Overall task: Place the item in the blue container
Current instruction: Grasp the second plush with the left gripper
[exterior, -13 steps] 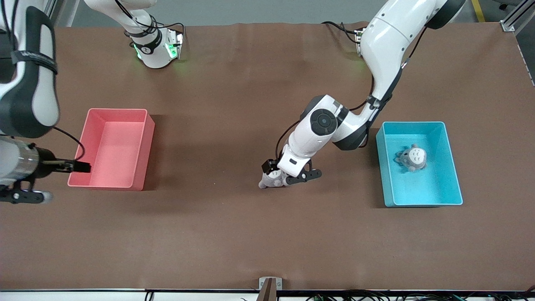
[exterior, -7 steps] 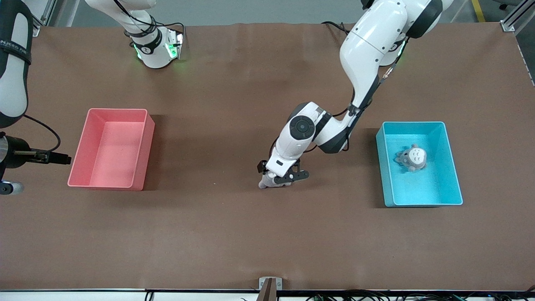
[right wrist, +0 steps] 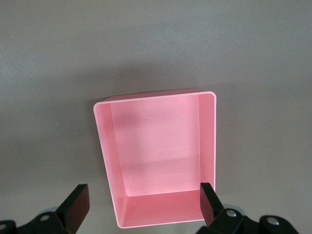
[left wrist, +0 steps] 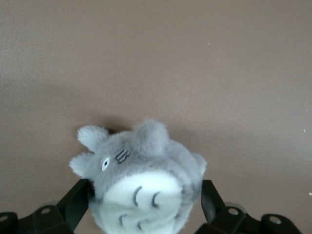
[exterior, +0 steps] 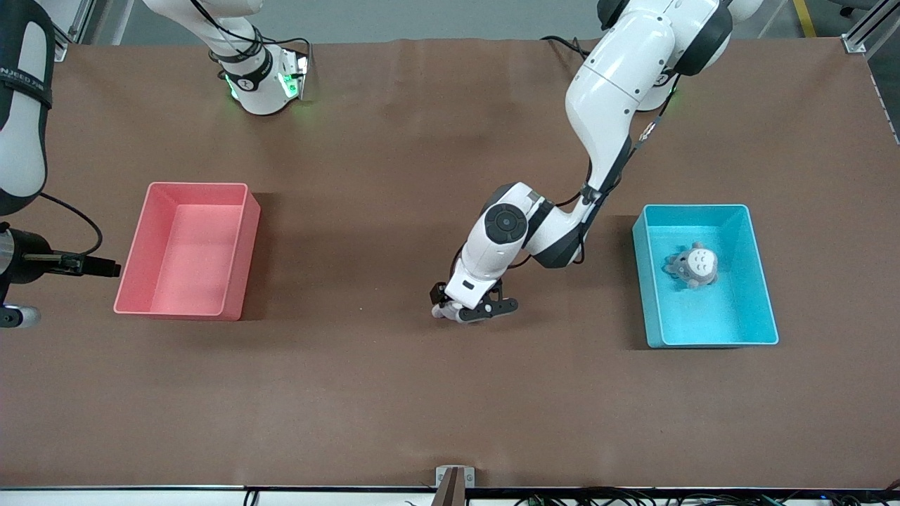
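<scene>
Left wrist view: the grey plush toy [left wrist: 141,180] sits on the table between the left gripper's [left wrist: 144,204] spread fingers, seemingly unclamped; the blue container [exterior: 763,281] lies toward that arm's end.

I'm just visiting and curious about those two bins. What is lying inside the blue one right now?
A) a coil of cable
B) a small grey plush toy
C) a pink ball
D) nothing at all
B: the front view shows a small grey plush toy with a white belly lying in the blue bin, toward the left arm's end of the table.
</scene>
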{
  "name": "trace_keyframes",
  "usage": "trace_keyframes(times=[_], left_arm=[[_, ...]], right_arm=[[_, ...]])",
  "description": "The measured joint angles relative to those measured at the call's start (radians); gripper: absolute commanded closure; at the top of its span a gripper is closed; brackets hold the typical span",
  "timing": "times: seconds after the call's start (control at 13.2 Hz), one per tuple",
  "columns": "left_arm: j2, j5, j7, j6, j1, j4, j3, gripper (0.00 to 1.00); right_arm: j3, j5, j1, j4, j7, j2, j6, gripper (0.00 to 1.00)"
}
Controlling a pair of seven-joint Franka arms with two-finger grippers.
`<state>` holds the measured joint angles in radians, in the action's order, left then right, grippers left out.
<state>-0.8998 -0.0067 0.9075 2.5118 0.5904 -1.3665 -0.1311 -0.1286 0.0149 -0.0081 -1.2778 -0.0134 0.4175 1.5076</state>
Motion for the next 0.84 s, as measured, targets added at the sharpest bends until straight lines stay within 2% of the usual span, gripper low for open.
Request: trace_keyframes(times=[0.3,0.46,0.61,0.76,0.84], left_arm=[[-0.014,0.000,0.002,0.001,-0.001,0.015,0.009,0.01],[-0.025,0.000,0.002,0.001,0.001,0.017,0.010,0.30],[-0.030,0.000,0.002,0.002,0.003,0.019,0.010,0.56],[-0.030,0.000,0.002,0.002,0.002,0.028,0.010,0.73],[-0.030,0.000,0.002,0.002,0.002,0.032,0.010,0.79]], right_arm=[[0.002,0.001,0.000,-0.003,0.000,-0.004,-0.003,0.00],[0.002,0.001,0.000,-0.049,0.000,-0.042,0.016,0.00],[0.002,0.001,0.001,-0.145,0.000,-0.118,0.065,0.00],[0.003,0.001,0.001,-0.257,-0.002,-0.209,0.111,0.00],[0.003,0.001,0.001,-0.296,-0.002,-0.243,0.119,0.00]])
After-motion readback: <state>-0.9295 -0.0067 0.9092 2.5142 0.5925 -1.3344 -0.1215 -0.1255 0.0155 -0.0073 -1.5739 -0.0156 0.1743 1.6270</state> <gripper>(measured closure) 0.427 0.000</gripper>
